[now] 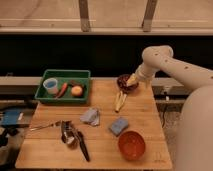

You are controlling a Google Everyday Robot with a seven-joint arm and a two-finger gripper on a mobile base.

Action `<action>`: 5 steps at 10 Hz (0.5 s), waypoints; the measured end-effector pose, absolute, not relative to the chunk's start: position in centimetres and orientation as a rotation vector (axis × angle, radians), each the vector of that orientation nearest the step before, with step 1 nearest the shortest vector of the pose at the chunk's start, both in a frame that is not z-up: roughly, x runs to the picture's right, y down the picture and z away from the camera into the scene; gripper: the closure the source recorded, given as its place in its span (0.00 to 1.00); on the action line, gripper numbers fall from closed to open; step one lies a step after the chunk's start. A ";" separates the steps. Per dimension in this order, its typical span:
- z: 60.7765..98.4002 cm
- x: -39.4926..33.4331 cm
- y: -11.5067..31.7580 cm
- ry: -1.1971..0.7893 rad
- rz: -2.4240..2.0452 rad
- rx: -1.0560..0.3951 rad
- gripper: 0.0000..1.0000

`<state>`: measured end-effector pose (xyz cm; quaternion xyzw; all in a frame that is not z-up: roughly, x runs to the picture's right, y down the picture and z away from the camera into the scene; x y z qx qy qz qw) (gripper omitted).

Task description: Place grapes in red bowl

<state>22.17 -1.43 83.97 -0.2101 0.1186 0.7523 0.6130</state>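
The grapes (123, 80) show as a dark red-purple cluster sitting in the dark purple bowl (125, 87) at the back of the wooden table. My gripper (132, 80) hangs from the white arm (160, 59), which reaches in from the right. It sits at the right rim of the purple bowl, right beside the grapes. The red bowl (131, 145) stands empty near the table's front edge, well in front of the gripper.
A banana (120, 101) lies just in front of the purple bowl. A green tray (45, 95) at the back left holds a blue cup (50, 86), a carrot (62, 90) and an orange (76, 91). A cloth (90, 116), a blue sponge (119, 126) and utensils (72, 137) lie mid-table.
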 end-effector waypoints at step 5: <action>88.0 20.8 -2.8 0.189 1.755 -0.533 0.30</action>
